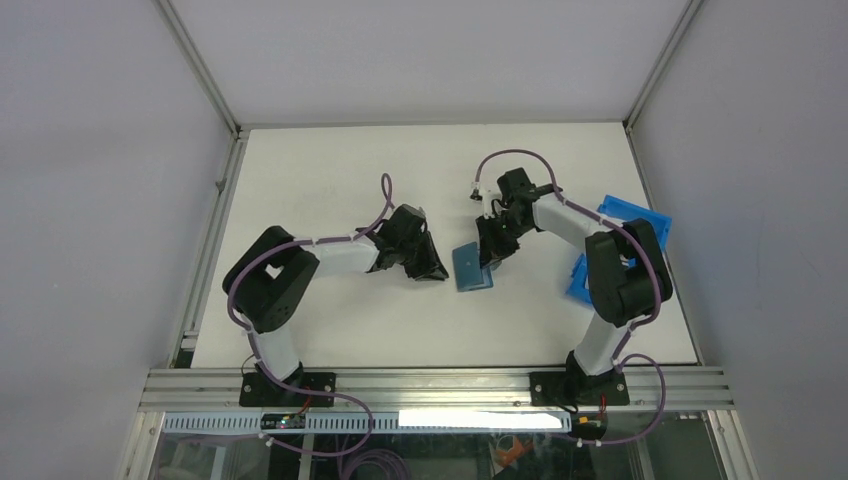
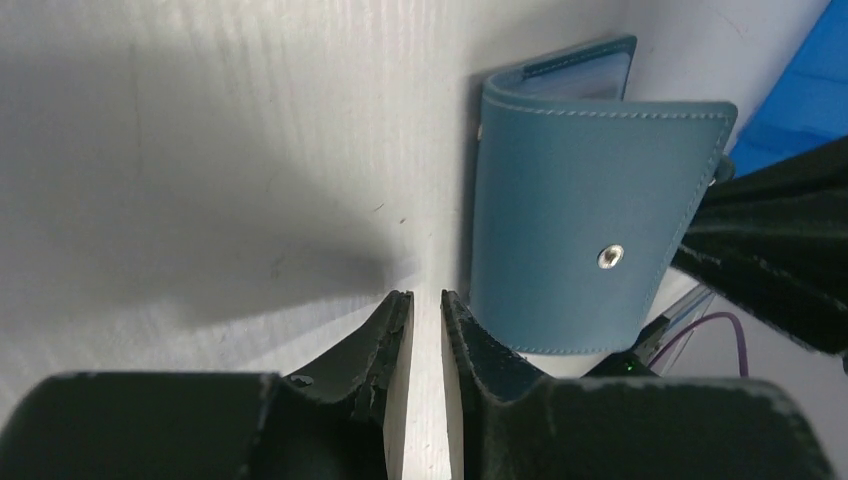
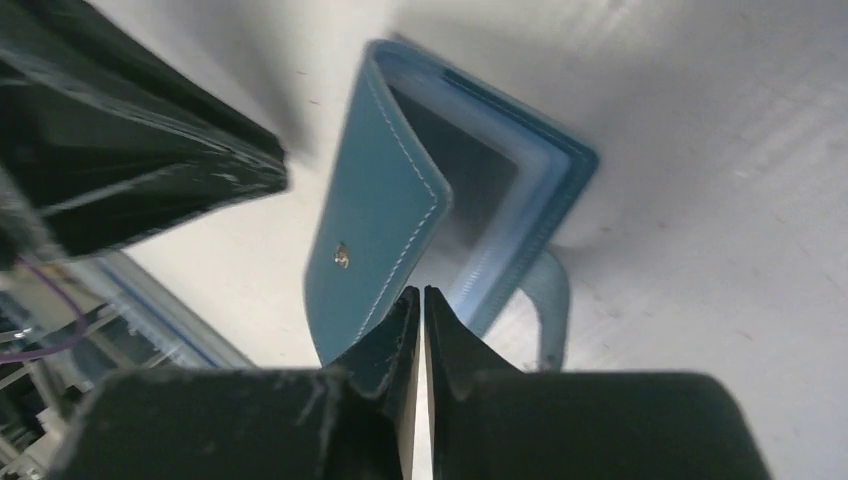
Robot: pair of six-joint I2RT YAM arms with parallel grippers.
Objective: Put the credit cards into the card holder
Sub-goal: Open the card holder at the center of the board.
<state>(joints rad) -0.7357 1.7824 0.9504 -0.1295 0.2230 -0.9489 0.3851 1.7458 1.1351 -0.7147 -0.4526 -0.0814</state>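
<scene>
The teal card holder (image 1: 472,267) lies half open on the table between my grippers, with its snap button (image 2: 610,256) on the cover and its tab (image 3: 548,300) curling out. It also shows in the left wrist view (image 2: 580,200) and the right wrist view (image 3: 380,220). My left gripper (image 1: 428,266) is just left of it, with the jaws almost closed on nothing (image 2: 420,298). My right gripper (image 1: 490,250) is shut and empty at the cover's free edge (image 3: 422,292). No credit cards are in view.
A bright-blue plastic bin (image 1: 640,220) stands at the table's right edge, partly behind the right arm. It also shows in the left wrist view (image 2: 800,90). Metal frame rails run along the table's sides and front.
</scene>
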